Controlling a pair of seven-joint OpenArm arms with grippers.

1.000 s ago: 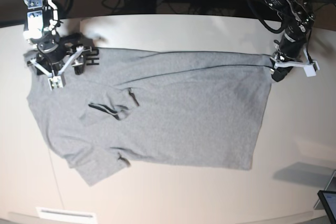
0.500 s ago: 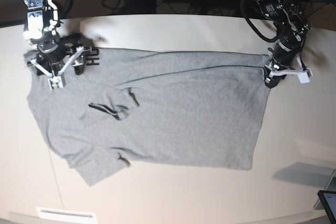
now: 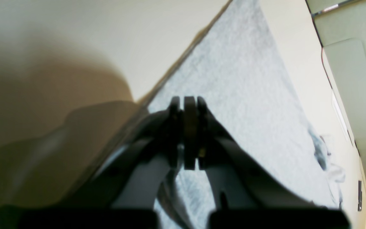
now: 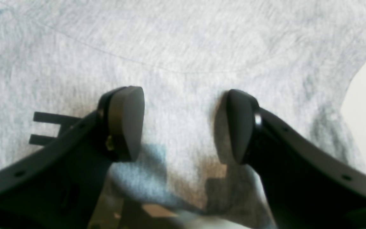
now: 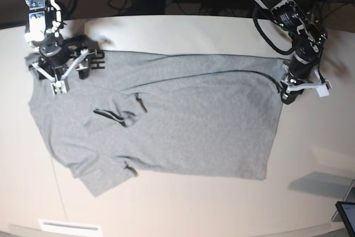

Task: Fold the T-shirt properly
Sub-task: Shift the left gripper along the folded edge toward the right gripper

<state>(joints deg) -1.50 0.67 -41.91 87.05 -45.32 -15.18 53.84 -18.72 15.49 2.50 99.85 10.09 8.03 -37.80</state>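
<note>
While spread flat across the middle of the table (image 5: pixel 183 203), lies the T-shirt (image 5: pixel 177 120) grey side up, hem toward the right edge, collar and sleeves toward the left edge; near the front-left corner, one sleeve (image 5: pixel 102 173) turned out at an angle; farther back, a second fold of cloth with dark trim (image 5: pixel 113 116) bunched on the chest; at the hem's far corner by the right edge, left gripper (image 5: pixel 287 94) (image 3: pixel 186 133) over the cloth, jaws pressed together, whether pinching the fabric edge cannot tell; at the far-left corner, right gripper (image 5: pixel 62 73) (image 4: pixel 183 124) over the shoulder area, pads (image 4: pixel 127 122) spread apart with grey cloth between, black block lettering (image 5: pixel 95 60) (image 4: pixel 48 127) just beside it
</note>
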